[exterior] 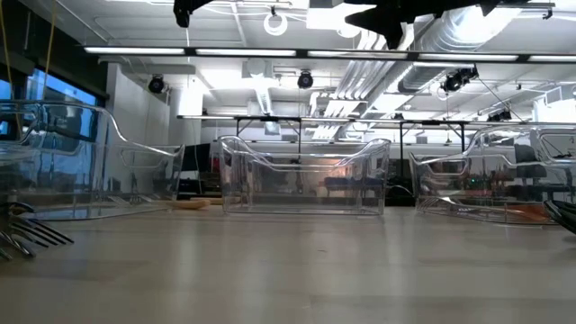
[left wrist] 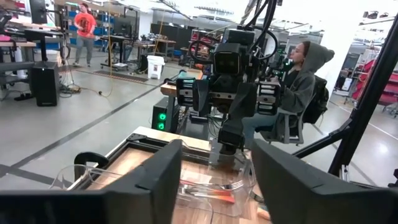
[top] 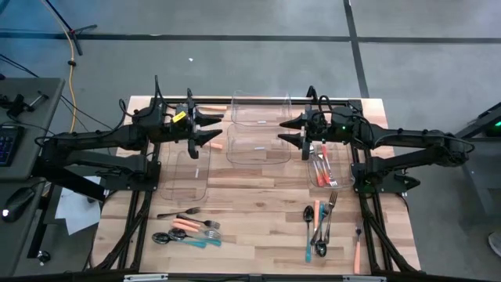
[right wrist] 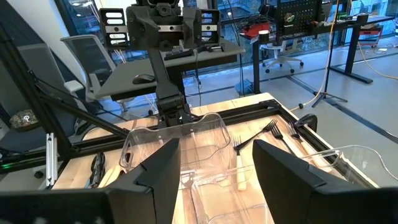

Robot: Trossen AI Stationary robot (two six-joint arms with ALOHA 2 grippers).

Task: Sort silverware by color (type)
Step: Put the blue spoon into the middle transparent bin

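On the desk (top: 258,196), unsorted silverware lies in two heaps at the near edge: left heap (top: 188,229), right heap (top: 319,225). Left tool (top: 213,130) and right tool (top: 288,131) hover with fingers apart over the bins; each heap lies toward 6 o'clock of the tool on its own side, pieces fanned without a common axis.

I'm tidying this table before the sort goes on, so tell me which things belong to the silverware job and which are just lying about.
Job:
left silverware pile
right silverware pile
orange-handled pieces already in the right bin
lone orange piece near the right edge
left bin, middle bins

Lying about:
keyboard and mouse on the side desk
papers
yellow cable
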